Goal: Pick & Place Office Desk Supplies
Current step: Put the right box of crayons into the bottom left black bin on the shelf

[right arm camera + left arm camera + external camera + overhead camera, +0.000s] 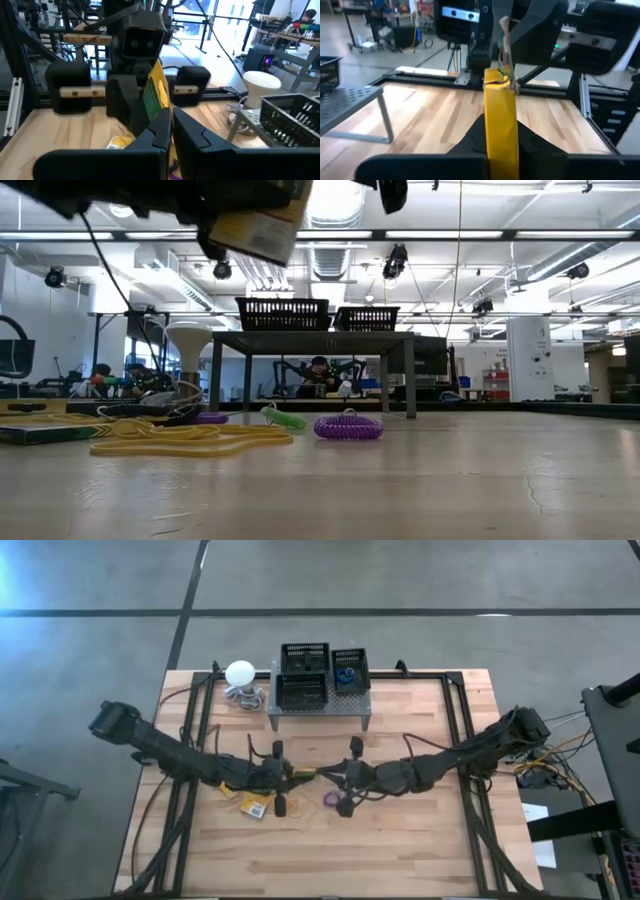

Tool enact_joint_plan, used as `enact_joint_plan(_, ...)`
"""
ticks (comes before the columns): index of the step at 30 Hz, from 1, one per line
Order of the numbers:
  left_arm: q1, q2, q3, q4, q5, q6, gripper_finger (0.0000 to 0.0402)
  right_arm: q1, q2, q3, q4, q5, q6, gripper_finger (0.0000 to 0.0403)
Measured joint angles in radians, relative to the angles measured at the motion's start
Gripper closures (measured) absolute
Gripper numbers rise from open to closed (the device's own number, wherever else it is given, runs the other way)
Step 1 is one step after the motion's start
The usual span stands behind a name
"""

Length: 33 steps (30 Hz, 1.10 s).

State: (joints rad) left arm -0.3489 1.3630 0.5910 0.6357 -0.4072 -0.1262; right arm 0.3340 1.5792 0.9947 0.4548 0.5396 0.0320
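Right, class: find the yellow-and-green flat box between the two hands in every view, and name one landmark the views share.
High view: yellow-and-green flat box at table centre, between left hand and right hand.
Low view: top edge, left of centre, held above the table.
Left wrist view: centre, edge-on.
Right wrist view: centre.
Shared landmark: grey perforated stand, carrying black mesh trays.

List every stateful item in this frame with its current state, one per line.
Left gripper: shut on the yellow-and-green box.
Right gripper: shut, empty.
Yellow-and-green box: lifted, held by the left gripper.
Purple ring: lying on the table.
Second box: flat on the table.
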Motion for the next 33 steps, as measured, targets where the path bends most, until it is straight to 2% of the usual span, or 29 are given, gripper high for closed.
enact_joint_plan(2, 0.000, -0.065, 0.053, -0.197, -0.002, -0.021, 0.0368, 0.003, -0.045, 0.000, -0.066, 0.004, 0.020, 0.0382)
enact_joint_plan(4, 0.003, -0.116, 0.148, -0.480, -0.028, -0.033, 0.0367, 0.003, -0.097, 0.000, -0.145, 0.008, 0.048, 0.0371)
enact_joint_plan(8, 0.050, -0.132, 0.436, -1.025, -0.108, -0.061, 0.0367, 0.002, -0.182, 0.000, -0.313, 0.014, 0.112, 0.0350)
enact_joint_plan(10, 0.109, -0.101, 0.581, -1.212, -0.110, -0.064, 0.0367, 0.007, -0.205, -0.001, -0.357, 0.014, 0.122, 0.0343)
enact_joint_plan(13, 0.228, -0.027, 0.754, -1.392, -0.110, -0.005, 0.0366, 0.025, -0.219, -0.004, -0.378, 0.014, 0.107, 0.0337)
enact_joint_plan(16, 0.352, 0.060, 0.880, -1.487, -0.109, 0.094, 0.0366, 0.059, -0.223, -0.004, -0.390, 0.050, 0.094, 0.0339)
enact_joint_plan(22, 0.540, 0.221, 1.028, -1.501, -0.103, 0.268, 0.0365, 0.151, -0.237, -0.006, -0.471, 0.266, 0.112, 0.0352)
enact_joint_plan(25, 0.603, 0.281, 1.048, -1.501, -0.067, 0.318, 0.0364, 0.187, -0.237, -0.013, -0.479, 0.328, 0.122, 0.0357)
enact_joint_plan(33, 0.696, 0.369, 1.040, -1.531, -0.045, 0.340, 0.0364, 0.210, -0.236, -0.055, -0.478, 0.335, 0.186, 0.0360)
